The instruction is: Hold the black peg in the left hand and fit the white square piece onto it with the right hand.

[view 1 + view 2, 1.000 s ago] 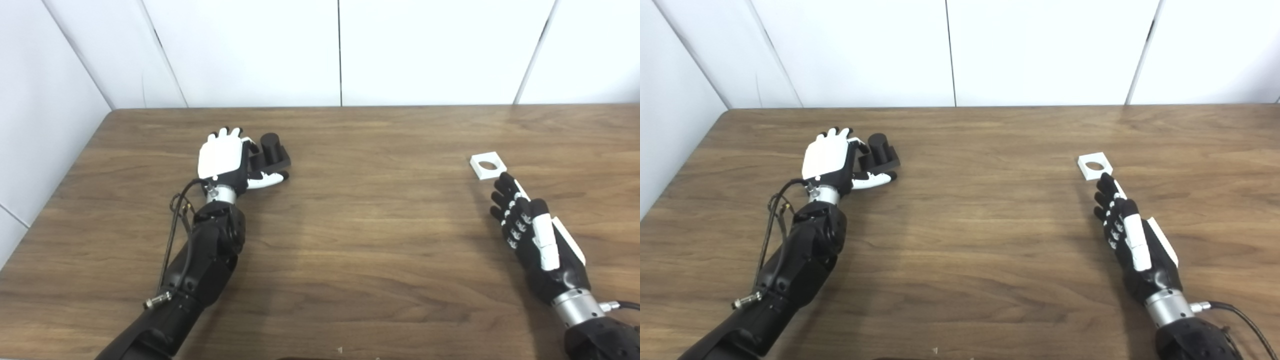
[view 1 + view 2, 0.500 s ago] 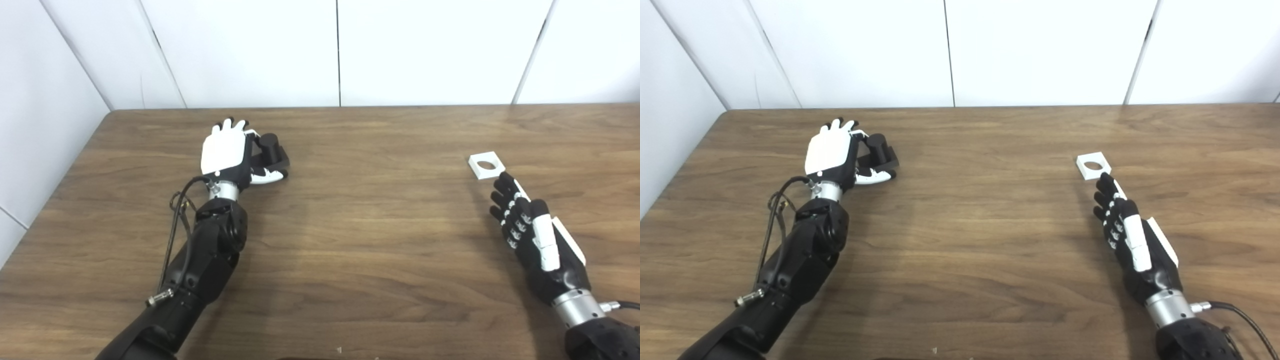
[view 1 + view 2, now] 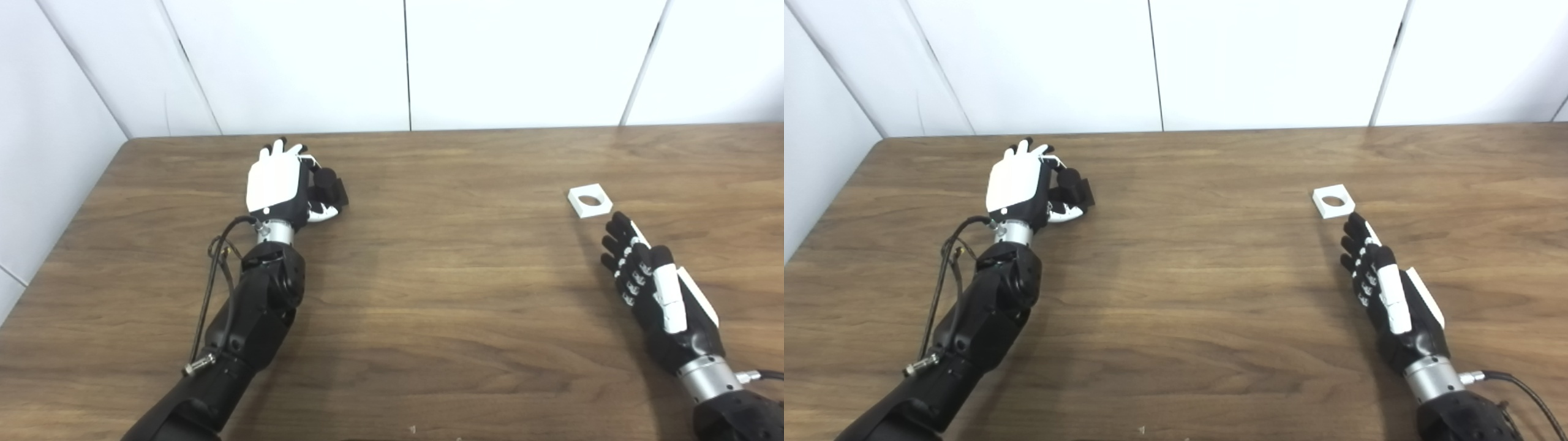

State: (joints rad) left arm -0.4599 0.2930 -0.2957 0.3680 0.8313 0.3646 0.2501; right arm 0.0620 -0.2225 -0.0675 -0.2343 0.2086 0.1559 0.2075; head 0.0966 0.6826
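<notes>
White square piece (image 3: 589,202) lies flat on the tabletop (image 3: 441,294), just beyond the right hand (image 3: 658,288), whose fingers are extended, holding nothing, not touching it. Farther back at left, the left hand (image 3: 278,187) has its fingers curled around the black peg (image 3: 327,187).

Two side-by-side head cameras, angled down over one table (image 3: 429,294).

Black peg (image 3: 327,187) half hidden behind left hand (image 3: 277,184).
</notes>
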